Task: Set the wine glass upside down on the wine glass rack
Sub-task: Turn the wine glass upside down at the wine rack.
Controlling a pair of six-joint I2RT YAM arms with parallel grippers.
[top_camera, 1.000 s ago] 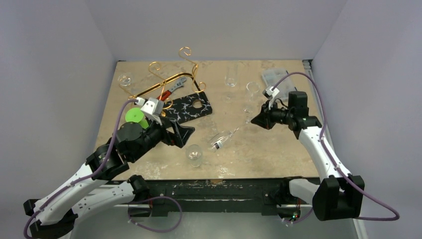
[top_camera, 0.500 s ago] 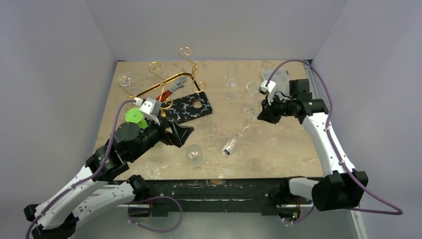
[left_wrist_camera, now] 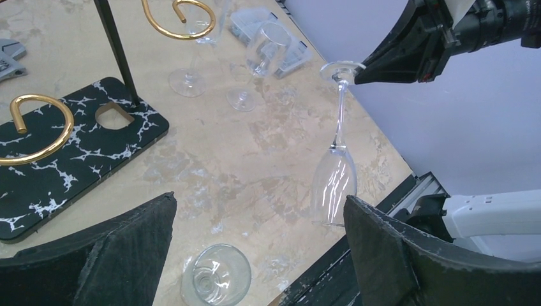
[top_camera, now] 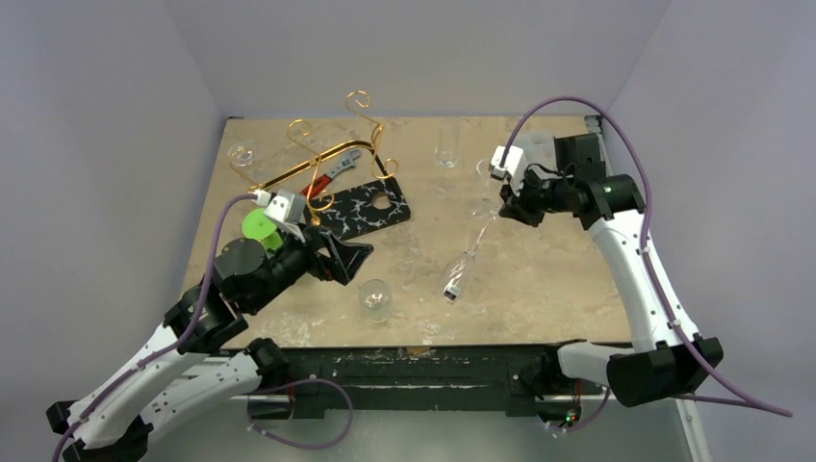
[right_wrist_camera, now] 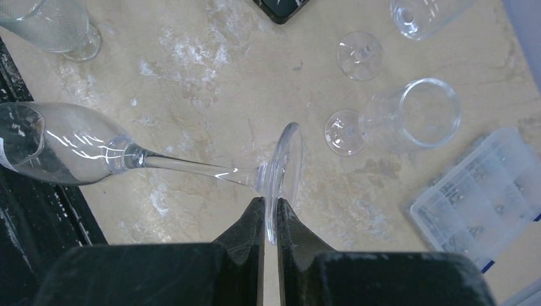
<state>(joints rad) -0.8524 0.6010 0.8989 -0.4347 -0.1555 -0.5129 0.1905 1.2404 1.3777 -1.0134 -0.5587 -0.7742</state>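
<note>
Right wrist view: right gripper [right_wrist_camera: 270, 205] pinches the wine glass [right_wrist_camera: 159, 162] by its foot rim, bowl hanging, about 4 o'clock from the rack [top_camera: 318, 144]; likely light, slick, breakable; left gripper [top_camera: 346, 260] spread wide.

No legible words, brands, numbers or signs in any of the three views. Only candidate: a small dark sticker [top_camera: 450, 292] near the rim of the wine glass [left_wrist_camera: 333, 185], too tiny and blurred in the top view to read (cut off at the frame edge in the right wrist view, so no help there).
</note>
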